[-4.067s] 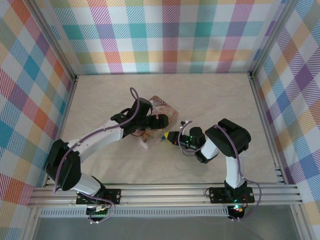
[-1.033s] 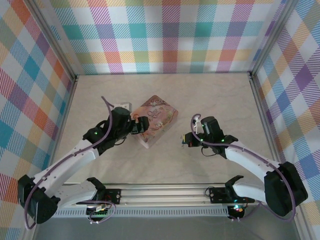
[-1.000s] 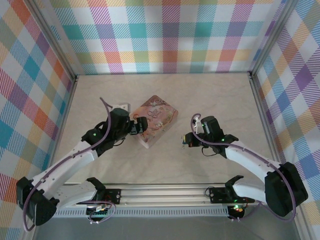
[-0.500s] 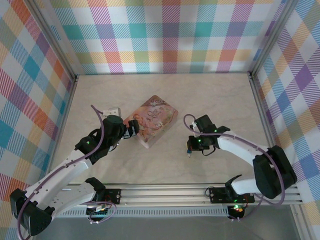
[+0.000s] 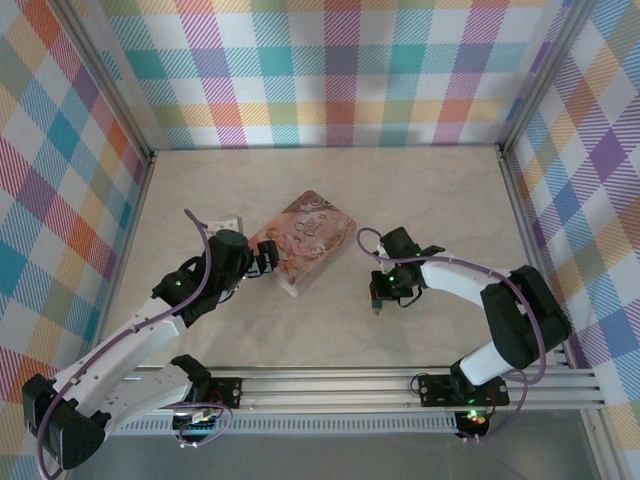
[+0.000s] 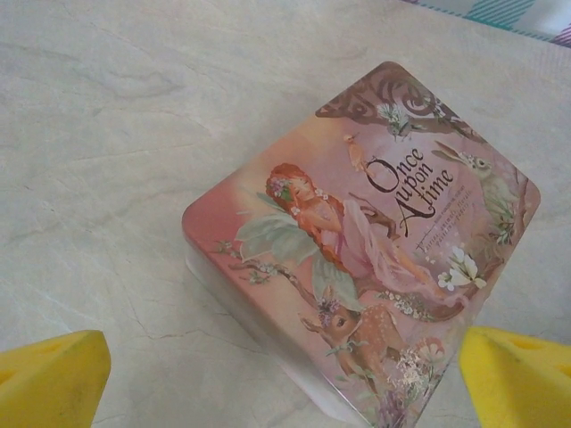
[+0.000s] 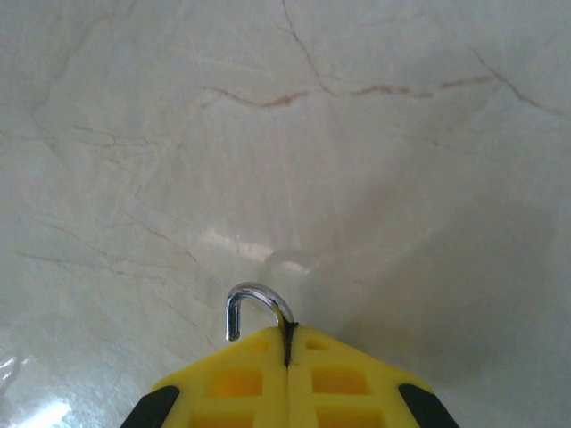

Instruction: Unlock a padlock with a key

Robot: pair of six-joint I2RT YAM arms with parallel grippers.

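Note:
A thin silvery shackle [image 7: 255, 304] of the padlock sticks out from between my right gripper's [image 7: 287, 335] yellow fingers, which are shut on it just above the marbled table. Its hooked end hangs free. The fingers hide the padlock's body in the right wrist view. In the top view a small blue bit of padlock [image 5: 376, 298] shows at the right gripper [image 5: 378, 290], right of centre. The key is hidden. My left gripper [image 6: 285, 383] stands open, its yellow fingertips [image 6: 52, 379] wide apart at the near corner of the pink tin [image 6: 357, 232], holding nothing. In the top view the left gripper [image 5: 266, 262] sits at the tin's left edge.
The pink illustrated tin [image 5: 303, 240] lies near the table's middle, between the two arms. Plaid walls close in the left, back and right sides. An aluminium rail [image 5: 330, 385] runs along the near edge.
My left arm has drawn back a little from the tin, towards the near left. The right arm has folded, carrying its shut gripper slightly nearer and lower over the table.

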